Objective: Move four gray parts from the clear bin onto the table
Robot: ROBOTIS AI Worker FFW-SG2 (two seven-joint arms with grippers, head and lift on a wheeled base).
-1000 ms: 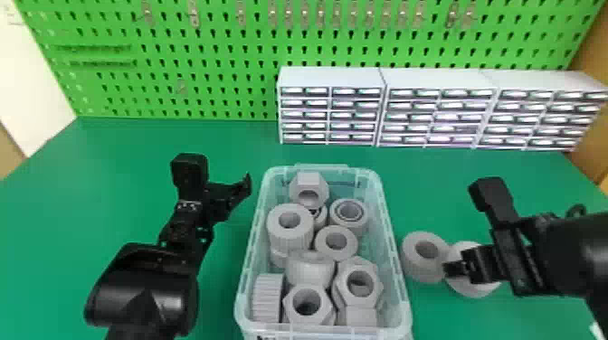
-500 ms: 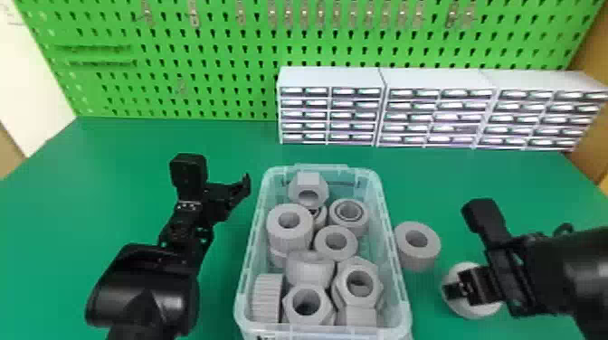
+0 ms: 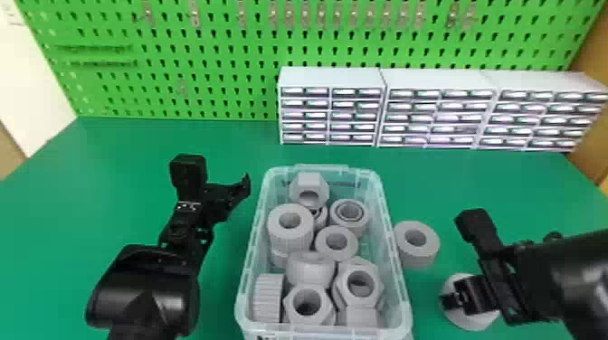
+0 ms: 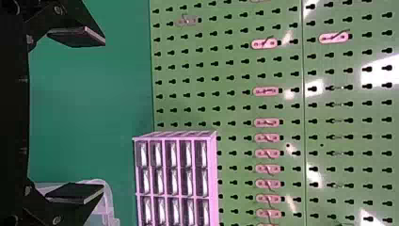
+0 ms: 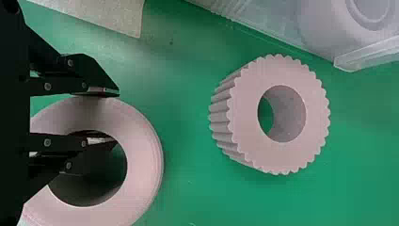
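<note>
The green tabletop (image 3: 117, 149) is the biggest thing. A green board full of little holes (image 3: 203, 54) stands up along its far edge. Three white blocks of small drawers (image 3: 330, 77) sit side by side by that edge, from the middle to near the far right corner.

The clear bin (image 3: 251, 266) is in the middle, toward the near edge. The head view looks down into it and shows a heap of gray parts (image 3: 289, 242). Some are round, some have six sides, and some have bumpy sides.

The left gripper (image 3: 218, 183) is above the tabletop, left of the bin. The left wrist view shows the left gripper's (image 4: 102, 115) two fingers wide apart with nothing between them.

The right gripper (image 3: 448, 300) is right of the bin, with its tips over a round gray part (image 3: 470, 321). In the right wrist view, one finger goes into this part's big hole and the other is on the outside, so they pinch its wall. I cannot tell if the part touches the tabletop.

A bumpy gray part (image 3: 429, 242) sits on the tabletop between the bin and the round gray part. In the head view it looks tight against the bin, but the right wrist view shows a bit of green between them.

Small metal hooks (image 3: 194, 16) hang on the board.
</note>
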